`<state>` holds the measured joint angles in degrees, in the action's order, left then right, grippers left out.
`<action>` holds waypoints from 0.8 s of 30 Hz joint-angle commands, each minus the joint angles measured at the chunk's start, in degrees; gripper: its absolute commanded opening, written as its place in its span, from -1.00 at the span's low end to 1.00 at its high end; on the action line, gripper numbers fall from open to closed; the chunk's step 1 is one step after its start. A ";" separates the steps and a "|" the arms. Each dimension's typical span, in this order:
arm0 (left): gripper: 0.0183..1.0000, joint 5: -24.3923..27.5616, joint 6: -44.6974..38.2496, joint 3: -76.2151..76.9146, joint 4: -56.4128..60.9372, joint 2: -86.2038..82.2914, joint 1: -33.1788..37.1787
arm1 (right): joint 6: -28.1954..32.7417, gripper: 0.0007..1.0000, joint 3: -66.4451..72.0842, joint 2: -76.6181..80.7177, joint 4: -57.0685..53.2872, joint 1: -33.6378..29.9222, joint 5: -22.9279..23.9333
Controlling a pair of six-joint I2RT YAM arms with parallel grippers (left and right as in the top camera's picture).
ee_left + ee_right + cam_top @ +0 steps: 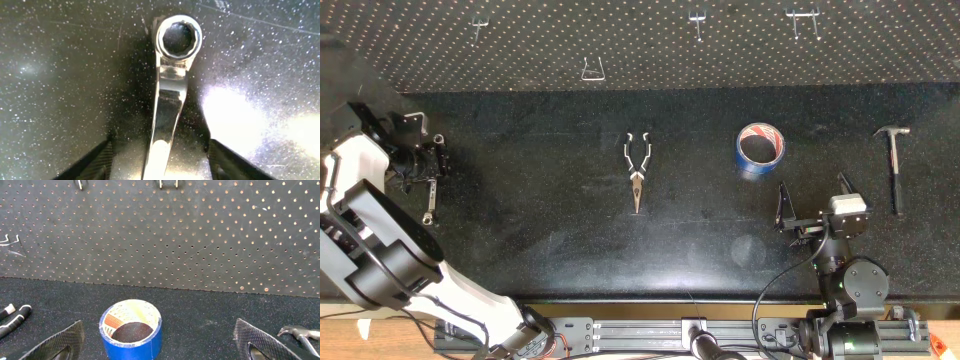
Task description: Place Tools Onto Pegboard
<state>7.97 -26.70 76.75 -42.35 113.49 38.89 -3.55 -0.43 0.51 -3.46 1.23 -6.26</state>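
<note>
Straddling the wrench, flat on the dark surface at far left: left pincer, spread wide, likely lined up to close on the shaft. Facing the tape roll, well short of the pegboard: right pincer, wide too, holding nothing.

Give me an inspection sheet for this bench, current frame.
Surface: black speckled worktop, no spills seen.
Job's things: wrench far left, pliers centre, blue tape roll and hammer right, all lying flat; hooks on the pegboard bare.
Clutter: nothing seen.
Tools: left tool open, straddling the wrench shaft; right tool open, facing the blue tape roll, apart from it.
Cables: black cable loops by the right arm's base.
Surroundings: pegboard along the worktop's back edge.
</note>
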 commanded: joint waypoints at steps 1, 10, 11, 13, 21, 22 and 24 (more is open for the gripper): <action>-0.39 1.95 0.98 -0.68 -1.90 4.85 -0.31 | 0.81 0.95 0.20 -0.28 -0.22 -0.02 -0.15; -0.98 1.68 0.98 -1.09 -2.93 0.76 -1.09 | 0.81 0.95 0.20 -0.28 -0.20 -0.02 -0.15; -0.98 1.57 1.01 -1.73 -3.04 -1.36 -1.18 | 0.81 0.95 0.20 -0.28 -0.20 -0.02 -0.15; -0.98 1.44 0.98 -5.40 -1.09 -7.74 -1.09 | 0.81 0.95 0.20 -0.28 -0.20 -0.02 -0.15; -0.98 2.60 3.93 -29.05 12.20 -45.88 -1.05 | 0.81 0.95 0.20 -0.28 -0.20 -0.02 -0.15; -0.98 3.06 6.03 -29.99 14.93 -48.46 -1.29 | 0.81 0.95 0.20 -0.28 -0.20 -0.02 -0.15; -0.98 3.23 14.43 -32.72 23.63 -54.25 -3.50 | 0.81 0.95 0.20 -0.28 -0.20 -0.02 -0.15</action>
<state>9.74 -21.56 46.26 -24.67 65.17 37.43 -3.55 -0.49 0.47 -3.46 1.23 -6.26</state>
